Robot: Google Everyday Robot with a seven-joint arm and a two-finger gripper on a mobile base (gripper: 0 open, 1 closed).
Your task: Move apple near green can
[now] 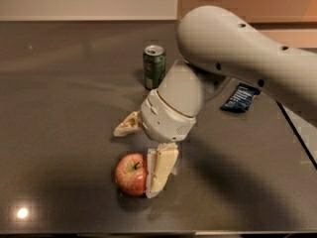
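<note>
The red apple [131, 174] with a short dark stem sits on the dark table near the front. The green can [154, 66] stands upright farther back, well apart from the apple. My gripper [141, 152] hangs from the large white arm just above and behind the apple, and it is open. One pale finger [159, 175] points down and rests against the apple's right side. The other finger [127, 125] sticks out to the left, behind the apple and apart from it.
A flat dark blue snack packet [239, 97] lies at the right, partly behind the arm. The dark table [59, 113] runs to a front edge just below the apple. A dark seam [297, 133] runs diagonally down the table's right side.
</note>
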